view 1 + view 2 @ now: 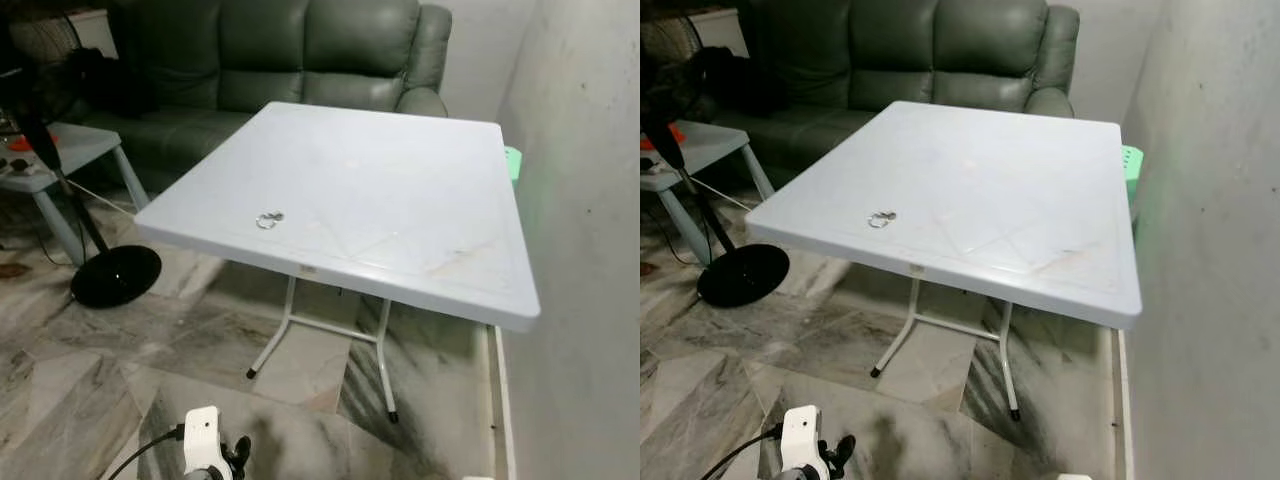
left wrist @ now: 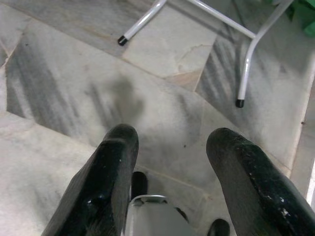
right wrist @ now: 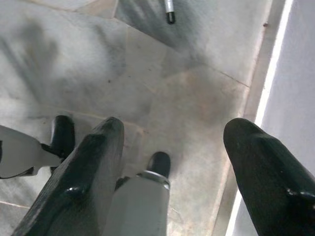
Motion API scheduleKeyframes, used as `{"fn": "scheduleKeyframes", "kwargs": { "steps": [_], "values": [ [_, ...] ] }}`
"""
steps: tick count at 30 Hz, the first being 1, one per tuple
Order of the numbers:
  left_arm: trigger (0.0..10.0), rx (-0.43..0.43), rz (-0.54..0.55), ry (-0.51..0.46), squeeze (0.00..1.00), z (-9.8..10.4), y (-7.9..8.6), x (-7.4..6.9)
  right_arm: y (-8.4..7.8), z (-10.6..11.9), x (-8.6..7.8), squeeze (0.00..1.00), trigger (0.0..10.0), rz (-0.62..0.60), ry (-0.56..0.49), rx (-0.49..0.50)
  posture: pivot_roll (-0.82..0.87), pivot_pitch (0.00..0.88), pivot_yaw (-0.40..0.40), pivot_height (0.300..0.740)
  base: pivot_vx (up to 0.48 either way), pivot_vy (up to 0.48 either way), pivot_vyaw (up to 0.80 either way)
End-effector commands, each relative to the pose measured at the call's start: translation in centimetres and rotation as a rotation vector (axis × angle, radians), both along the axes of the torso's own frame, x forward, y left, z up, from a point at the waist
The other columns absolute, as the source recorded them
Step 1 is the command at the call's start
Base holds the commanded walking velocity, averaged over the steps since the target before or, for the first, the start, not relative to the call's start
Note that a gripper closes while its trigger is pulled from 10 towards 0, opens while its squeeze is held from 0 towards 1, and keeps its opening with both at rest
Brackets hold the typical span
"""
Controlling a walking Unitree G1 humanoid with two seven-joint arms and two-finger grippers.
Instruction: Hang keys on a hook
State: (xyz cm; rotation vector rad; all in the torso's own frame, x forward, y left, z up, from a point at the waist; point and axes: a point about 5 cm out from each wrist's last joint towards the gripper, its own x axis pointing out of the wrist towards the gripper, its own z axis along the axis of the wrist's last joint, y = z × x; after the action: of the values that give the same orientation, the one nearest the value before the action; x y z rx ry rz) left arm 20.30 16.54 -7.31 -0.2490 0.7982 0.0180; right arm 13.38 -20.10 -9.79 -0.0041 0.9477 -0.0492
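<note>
While both arms are hanging low over the marble floor [image 1: 60,400], the scene is reading from left to right like this: a small side table [image 1: 75,150] is standing at the far left with a fan's round black base [image 1: 115,275] resting on the floor beside it, and a green sofa [image 1: 300,50] is sitting behind. A white folding table [image 1: 400,180] is taking up the middle, and the keys [image 1: 269,219] are lying on its top near the front left edge, well apart from both grippers. A pale wall [image 1: 590,200] is running along the right. No brand or writing is legible on any of it. The left gripper [image 2: 170,142] is pointing down at the floor near the table's legs, fingers spread and grasping nothing. The right gripper [image 3: 172,132] is likewise hanging released and empty over the floor beside the wall
</note>
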Motion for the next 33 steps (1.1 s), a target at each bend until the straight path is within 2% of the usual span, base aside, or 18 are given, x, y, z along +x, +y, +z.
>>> {"fn": "scheduleKeyframes", "kwargs": {
  "steps": [1,33],
  "values": [
    [10.0,0.001,0.013,-0.001,0.0,0.07,0.19,0.14,0.15,-0.05,-0.06,0.0,10.0,-0.005,0.004,0.011,0.03,0.0,0.012,0.74,0.0,0.428,0.0],
    [10.0,-0.003,0.022,-0.002,0.0,0.13,0.22,0.25,0.24,-0.08,-0.12,0.0,10.0,-0.005,0.004,0.016,0.03,0.0,0.013,0.74,0.0,0.426,0.0]
  ]
}}
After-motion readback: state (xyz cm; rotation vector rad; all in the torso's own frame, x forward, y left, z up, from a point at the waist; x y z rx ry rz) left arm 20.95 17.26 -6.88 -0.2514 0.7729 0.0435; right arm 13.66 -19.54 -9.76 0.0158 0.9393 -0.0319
